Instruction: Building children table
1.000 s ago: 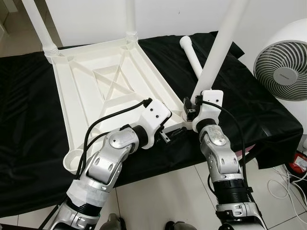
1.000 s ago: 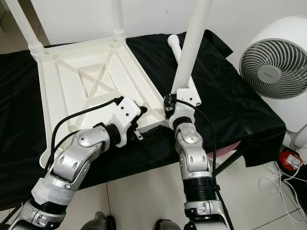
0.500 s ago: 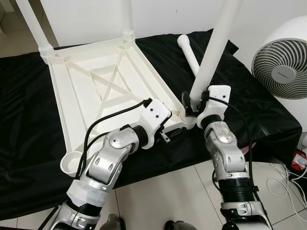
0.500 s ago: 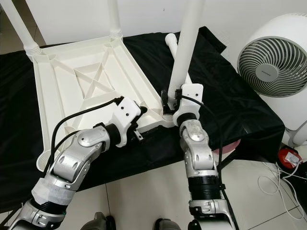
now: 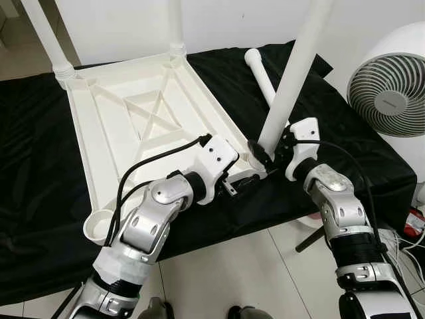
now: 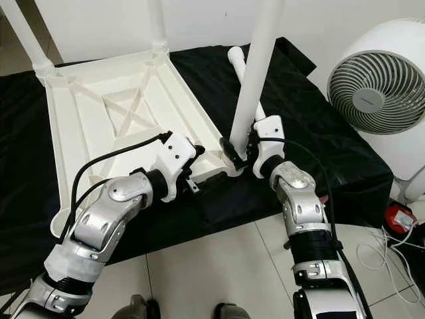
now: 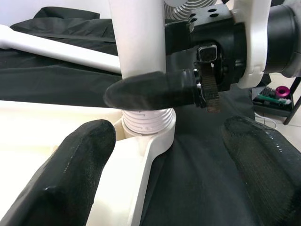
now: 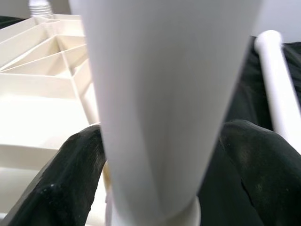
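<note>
- Two legs [image 5: 50,36] stand in the far sockets of the upturned tabletop [image 5: 113,126] on the black cloth [image 5: 345,133].
- Right gripper [image 5: 267,150], closed around the third leg [image 5: 292,73], seats it in the near corner.
- Left gripper [image 5: 229,189] hovers open beside that corner, holding nothing.
- Fourth leg [image 5: 260,70] lies loose on the cloth; one socket [image 5: 98,224] is empty.

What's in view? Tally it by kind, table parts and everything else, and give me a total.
Table top: 1, upside down
Table legs: 4; three upright in corner sockets, one lying on the cloth
Black cloth: 1
Fan: 1
Grippers: 2; right gripper around the near upright leg, left gripper by that corner
Total: 9
</note>
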You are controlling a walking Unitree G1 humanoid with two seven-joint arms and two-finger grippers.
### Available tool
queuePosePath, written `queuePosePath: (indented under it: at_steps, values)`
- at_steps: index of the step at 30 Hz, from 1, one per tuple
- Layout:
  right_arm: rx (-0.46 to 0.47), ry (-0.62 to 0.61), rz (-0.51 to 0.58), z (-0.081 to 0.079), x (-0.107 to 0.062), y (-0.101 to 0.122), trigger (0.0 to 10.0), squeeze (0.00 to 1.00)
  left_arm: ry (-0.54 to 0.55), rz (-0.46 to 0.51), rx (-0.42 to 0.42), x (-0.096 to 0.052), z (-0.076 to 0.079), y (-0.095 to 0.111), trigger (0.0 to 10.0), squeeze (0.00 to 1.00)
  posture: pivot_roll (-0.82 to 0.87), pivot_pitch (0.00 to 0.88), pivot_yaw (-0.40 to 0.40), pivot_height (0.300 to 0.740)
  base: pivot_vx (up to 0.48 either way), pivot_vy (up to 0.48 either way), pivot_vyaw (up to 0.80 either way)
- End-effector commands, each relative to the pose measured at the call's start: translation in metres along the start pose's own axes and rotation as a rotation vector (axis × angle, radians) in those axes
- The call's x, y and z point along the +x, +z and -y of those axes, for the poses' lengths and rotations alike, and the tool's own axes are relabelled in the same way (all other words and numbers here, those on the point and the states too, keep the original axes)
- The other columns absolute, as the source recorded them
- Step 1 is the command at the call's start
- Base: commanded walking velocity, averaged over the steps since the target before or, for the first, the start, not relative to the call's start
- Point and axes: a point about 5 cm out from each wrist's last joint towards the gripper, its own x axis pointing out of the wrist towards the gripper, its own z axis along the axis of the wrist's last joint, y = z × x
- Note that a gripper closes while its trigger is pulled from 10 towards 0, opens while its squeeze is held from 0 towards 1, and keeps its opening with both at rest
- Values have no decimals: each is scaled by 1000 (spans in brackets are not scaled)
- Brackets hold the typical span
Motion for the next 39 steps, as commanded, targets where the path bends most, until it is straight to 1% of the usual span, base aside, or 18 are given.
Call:
queuePosePath:
  at_steps: [1, 3, 4, 5, 9, 11, 15, 19, 20, 23, 27, 28, 30, 31, 32, 36, 38, 39]
  values:
    - [-42, 60, -19, 0, 3, -5, 7412, 0, 21, 0, 6, 0, 0, 1, 10000, 0, -65, 105, 24, 740, 0, 0, 0]
    - [-58, 84, -28, 0, 5, -7, 7412, 0, 22, 1, 7, 0, -1, 1, 10000, 0, -65, 105, 24, 740, 0, 0, 0]
    - [-62, 111, -31, 0, 6, -8, 2431, 0, 22, 2, 7, 0, -1, 1, 10000, 0, -63, 104, 25, 740, 0, 0, 0]
    - [-67, 127, -28, 0, 7, -8, 0, 0, 21, 2, 8, 1, -1, 1, 10000, 0, -63, 104, 25, 740, 0, 0, 0]
    - [-70, 139, -23, 1, 8, -8, 0, 0, 20, 2, 9, 1, -1, 2, 10000, 0, -63, 104, 25, 740, 0, 0, 0]
    - [-92, 149, -18, 4, 8, -7, 0, 0, 13, 1, 11, 1, 0, 1, 10000, 0, -64, 95, 31, 740, 0, 0, 0]
    - [-99, 150, -18, 6, 8, -8, 0, 0, 7, 0, 12, 1, 0, 1, 10000, 0, -65, 93, 32, 740, 0, 0, 0]
    - [-88, 116, -17, 7, 5, -10, 0, 0, 6, -2, 14, 1, 0, 1, 10000, 0, -65, 92, 37, 740, 0, 0, 0]
    - [-80, 91, -12, 9, 5, -11, 10000, 0, 8, -3, 14, 1, -1, 1, 10000, 0, -65, 92, 37, 740, 0, 0, 0]
    - [-43, 38, 2, 7, 4, -11, 10000, 0, 13, -3, 12, 0, -1, 0, 10000, 0, -60, 97, 33, 740, 0, 0, 0]
    - [-32, 4, 14, 3, 3, -12, 10000, 0, 15, -3, 12, -1, 0, 0, 10000, 0, -59, 99, 32, 740, 0, 0, 0]
    - [-23, -24, 23, -1, 4, -11, 10000, 0, 16, -2, 11, -1, 0, 0, 10000, 0, -59, 99, 32, 740, 0, 0, 0]
    - [-23, -24, 23, -1, 4, -11, 10000, 0, 16, -2, 11, -1, 0, 0, 10000, 0, -59, 99, 32, 740, 0, 0, 0]
    - [10, -90, 51, -3, 5, -7, 10000, 0, 14, -4, 13, -1, 0, 0, 10000, 0, -64, 106, 30, 740, 0, 0, 0]
    - [19, -114, 63, -4, 4, -5, 10000, 0, 13, -4, 15, -1, 0, 0, 10000, 0, -67, 110, 27, 740, 0, 0, 0]
    - [22, -127, 70, -4, 4, -4, 10000, 0, 13, -4, 16, -1, 0, 1, 10000, 0, -67, 110, 27, 740, 0, 0, 0]
    - [71, -236, 53, -6, 3, -3, 10000, 0, 14, -3, 13, -1, 1, 1, 10000, 0, -64, 115, 11, 740, 0, 0, 0]
    - [71, -236, 53, -6, 3, -3, 10000, 0, 14, -3, 13, -1, 1, 1, 10000, 0, -64, 115, 11, 740, 0, 0, 0]
